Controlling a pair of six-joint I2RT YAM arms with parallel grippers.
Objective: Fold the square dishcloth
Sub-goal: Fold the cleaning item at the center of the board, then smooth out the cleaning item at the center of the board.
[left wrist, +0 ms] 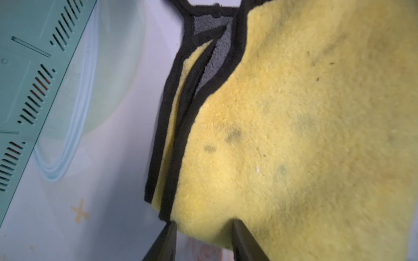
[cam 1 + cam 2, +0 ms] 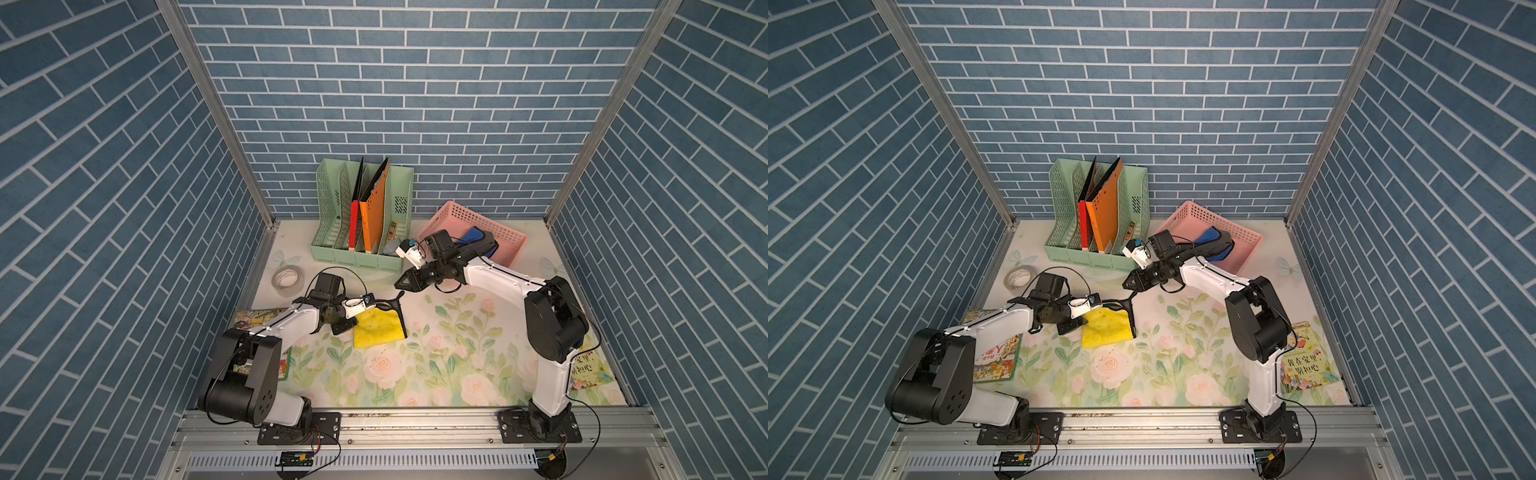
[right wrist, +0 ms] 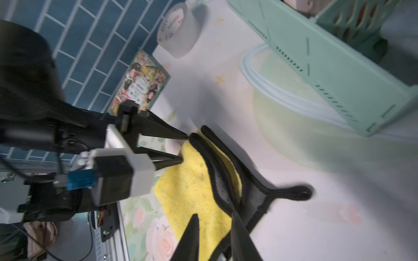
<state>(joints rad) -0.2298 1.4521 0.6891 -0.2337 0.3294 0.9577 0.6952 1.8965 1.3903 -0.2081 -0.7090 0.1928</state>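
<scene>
Pointing at the dishcloth [image 2: 376, 328], my left claw [image 3: 184, 146] had its two fingers apart, so it was open. The tips sat right at the cloth's corner on my left side. My right claw [image 2: 399, 285] was a little open too. It hung in the air by the cloth's far corner and held nothing.

The cloth lay folded on the flowery table [image 2: 457, 353], closer to my left arm. Its yellow side was up, with a black edge and some grey showing. Its long side ran from left to right. A small black loop [image 2: 400, 295] stuck out toward the green rack [image 2: 361, 257] at the back. A tape roll [image 2: 286, 280] sat far left, and a pink basket [image 2: 511, 241] far right.
</scene>
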